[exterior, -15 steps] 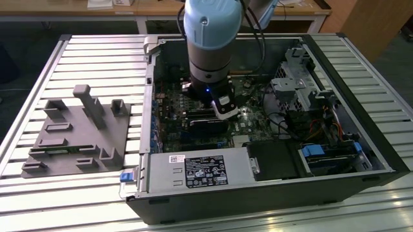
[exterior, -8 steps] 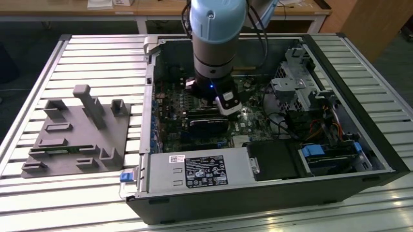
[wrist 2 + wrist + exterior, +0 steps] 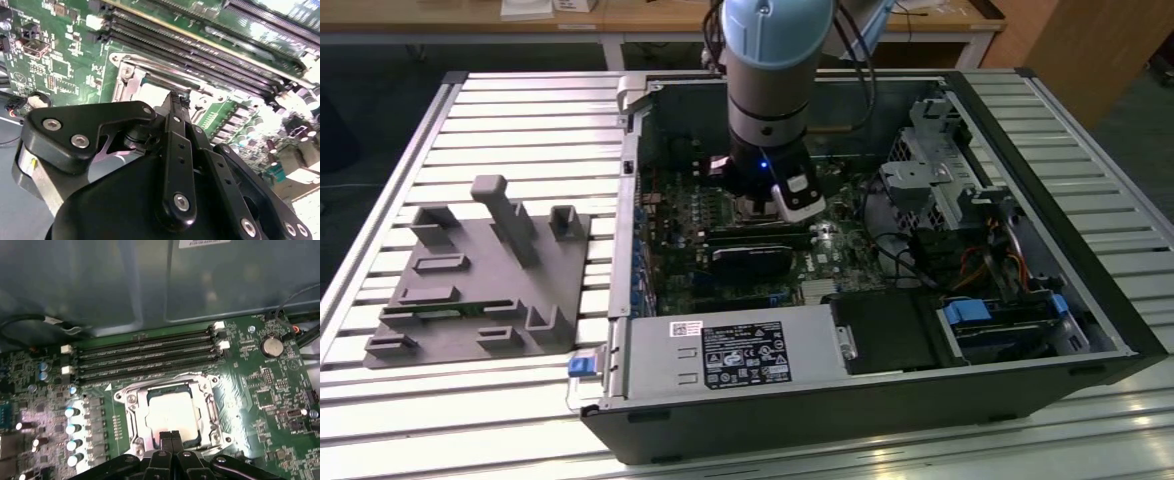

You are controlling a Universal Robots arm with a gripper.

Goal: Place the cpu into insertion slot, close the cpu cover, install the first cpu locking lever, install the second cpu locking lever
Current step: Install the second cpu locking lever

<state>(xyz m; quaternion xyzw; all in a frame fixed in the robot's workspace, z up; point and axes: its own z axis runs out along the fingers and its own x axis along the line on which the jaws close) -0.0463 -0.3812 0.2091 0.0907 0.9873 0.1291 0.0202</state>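
1. In the exterior view the arm (image 3: 770, 90) reached straight down into an open computer case (image 3: 1107, 300) that lay on a slatted metal table (image 3: 520, 110), its wrist over the green motherboard (image 3: 670, 262).
2. The gripper (image 3: 171, 436) stood clenched in the first wrist view, its two black fingertips (image 3: 166, 438) pressed together with nothing between them, right at the edge of the insertion slot (image 3: 131, 405).
3. The cpu (image 3: 172, 412) lay flat inside that slot, its pale metal face showing through the square window of the cpu cover (image 3: 210, 407), which lay down over it.
4. Four long dark memory slots (image 3: 145, 357) ran just beside the socket, with a row of small capacitors (image 3: 72, 435) near it.
5. In the second wrist view the closed fingers (image 3: 175, 107) pointed at the silvery socket frame (image 3: 131, 75).
6. A grey moulded fixture (image 3: 478, 275) sat on the table at the exterior view's left, close beside the case.
7. Whether either locking lever was latched could not be told.
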